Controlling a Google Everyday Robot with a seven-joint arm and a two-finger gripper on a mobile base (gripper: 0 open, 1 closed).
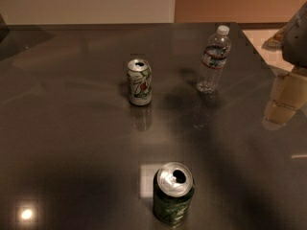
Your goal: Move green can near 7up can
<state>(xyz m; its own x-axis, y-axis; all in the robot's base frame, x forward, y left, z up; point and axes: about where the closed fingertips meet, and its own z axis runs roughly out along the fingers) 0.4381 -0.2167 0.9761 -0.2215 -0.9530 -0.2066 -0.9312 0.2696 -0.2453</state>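
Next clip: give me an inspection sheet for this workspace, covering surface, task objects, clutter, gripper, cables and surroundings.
Surface: dark glossy table with reflections and a light glare at near left.
Job's things: green can upright near the front edge, top opened; 7up can upright farther back and slightly left; the two stand well apart.
Clutter: water bottle, clear, white cap, upright at back right.
Gripper: gripper, a grey shape at the right edge, away from both cans.
Cables: nothing seen.
Surroundings: pale wall and tan panel behind the table.
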